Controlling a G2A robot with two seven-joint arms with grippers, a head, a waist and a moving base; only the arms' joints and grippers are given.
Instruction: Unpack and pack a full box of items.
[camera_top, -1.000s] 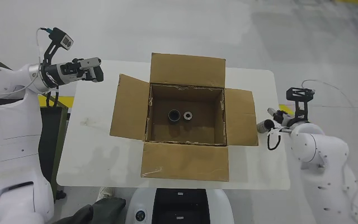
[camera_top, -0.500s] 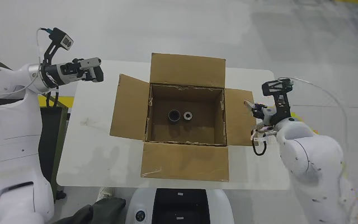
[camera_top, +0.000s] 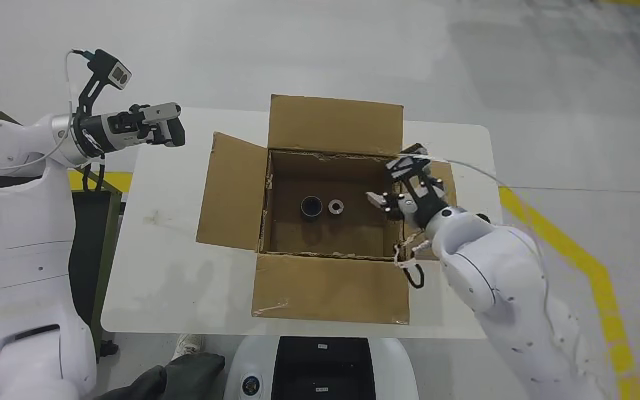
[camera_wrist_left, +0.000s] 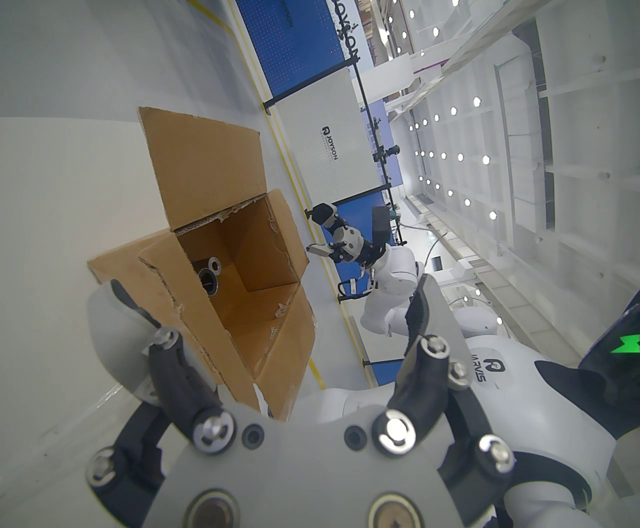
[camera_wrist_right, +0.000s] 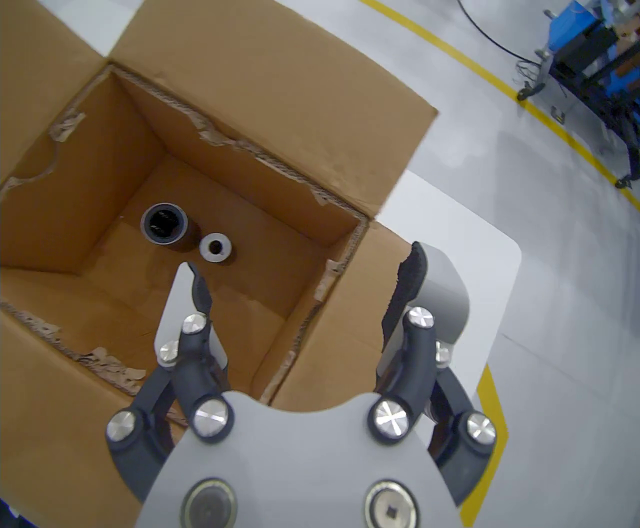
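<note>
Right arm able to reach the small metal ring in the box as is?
Probably yes. The right gripper hangs open over the open box, with nothing covering the ring. The dark cylinder close beside it may crowd a finger.

Left arm (camera_top: 40, 140), right arm (camera_top: 490, 270): glossy white rounded shells. Left gripper (camera_wrist_left: 270, 287), right gripper (camera_wrist_right: 300, 260): grey plate, black linkages, silver screws, grey jaws with black pads. Green marking (camera_wrist_left: 622, 345) on black panel.

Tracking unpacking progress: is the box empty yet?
Not empty. Two parts sit on the floor of the box: a dark cylinder and a small metal ring beside it.
</note>
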